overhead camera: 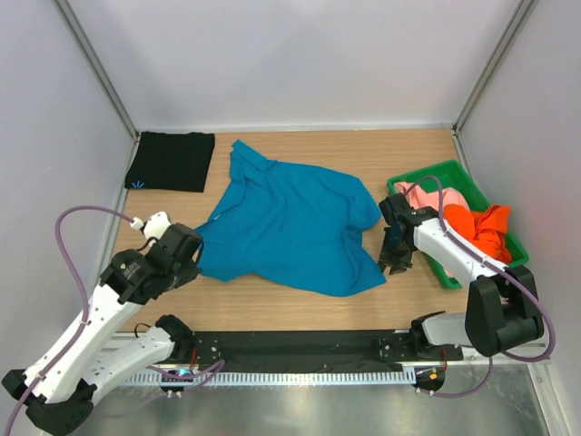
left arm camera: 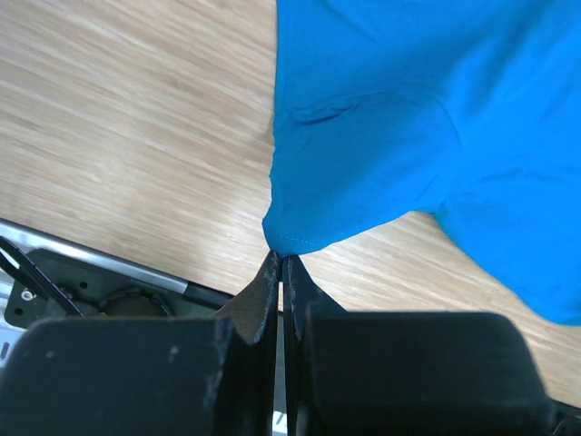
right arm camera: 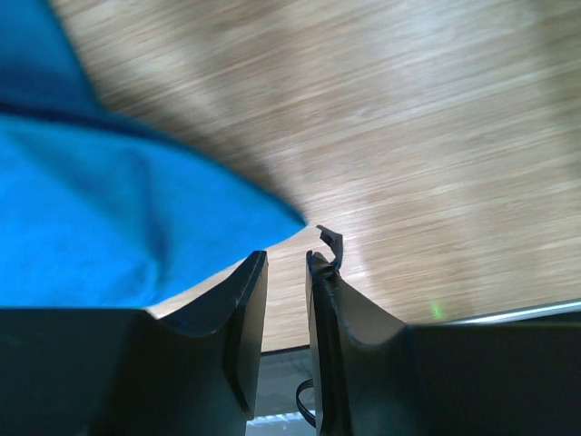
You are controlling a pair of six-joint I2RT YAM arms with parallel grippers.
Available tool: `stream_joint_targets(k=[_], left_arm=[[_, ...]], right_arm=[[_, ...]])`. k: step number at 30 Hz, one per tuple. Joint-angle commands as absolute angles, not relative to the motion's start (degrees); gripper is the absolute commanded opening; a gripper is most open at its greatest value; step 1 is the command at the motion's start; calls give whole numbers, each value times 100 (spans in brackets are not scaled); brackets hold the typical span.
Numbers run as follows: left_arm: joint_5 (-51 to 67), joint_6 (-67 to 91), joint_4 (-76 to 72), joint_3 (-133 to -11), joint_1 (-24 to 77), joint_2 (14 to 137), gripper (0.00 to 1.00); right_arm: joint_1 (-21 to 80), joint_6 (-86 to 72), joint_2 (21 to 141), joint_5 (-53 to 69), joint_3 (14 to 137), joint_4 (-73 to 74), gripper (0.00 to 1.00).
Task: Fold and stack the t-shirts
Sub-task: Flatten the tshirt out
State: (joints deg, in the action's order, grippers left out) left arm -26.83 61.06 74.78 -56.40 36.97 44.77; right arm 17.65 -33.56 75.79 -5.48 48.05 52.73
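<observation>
The teal-blue t-shirt (overhead camera: 290,222) lies spread and rumpled in the middle of the table. My left gripper (overhead camera: 194,247) is shut on its near-left corner; in the left wrist view the fingertips (left arm camera: 282,257) pinch the hem of the teal cloth (left arm camera: 408,118). My right gripper (overhead camera: 392,258) is at the shirt's right edge; in the right wrist view it (right arm camera: 287,257) is slightly open and empty, with the teal cloth's (right arm camera: 109,218) tip just beyond the left finger. A folded black t-shirt (overhead camera: 171,162) with a small light-blue mark lies at the back left. The orange (overhead camera: 478,229) and pink (overhead camera: 447,197) t-shirts lie bunched in the tray.
The green plastic tray (overhead camera: 425,173) stands at the right, close behind my right arm. White walls enclose the table at the back and sides. A black rail (overhead camera: 290,350) runs along the near edge.
</observation>
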Motion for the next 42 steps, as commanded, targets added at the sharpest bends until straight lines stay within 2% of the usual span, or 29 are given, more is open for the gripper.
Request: stream_joint_targets(k=[1, 4, 8, 13, 19, 28, 39, 42], left_arm=[[-3182, 5986, 7787, -5862, 3656, 4456, 0], [-2997, 5854, 7525, -5819, 3656, 4482, 0], [-2936, 5687, 7453, -5809, 3656, 4552, 0], [-2944, 5529, 7409, -5862, 3656, 4579, 0], [-2944, 5327, 7348, -5906, 3656, 4632, 0], [-2927, 5098, 7269, -5968, 3647, 4632, 0], [-2821, 4931, 7216, -5959, 3621, 4623, 0], [-2804, 4922, 7216, -5915, 3604, 4579, 0]], right_arm=[[1573, -3691, 7594, -633, 4606, 5089, 31], [1512, -3735, 7690, -345, 4351, 4844, 36], [1503, -3990, 7691, -71, 4026, 4685, 50], [1503, -4280, 7524, 123, 3798, 4484, 51], [1503, -4465, 7681, 132, 3560, 3930, 49], [1503, -4201, 7629, -545, 4025, 4043, 44], [1503, -4122, 7805, -387, 3806, 3648, 39], [1494, -4061, 7866, -343, 3771, 3499, 26]])
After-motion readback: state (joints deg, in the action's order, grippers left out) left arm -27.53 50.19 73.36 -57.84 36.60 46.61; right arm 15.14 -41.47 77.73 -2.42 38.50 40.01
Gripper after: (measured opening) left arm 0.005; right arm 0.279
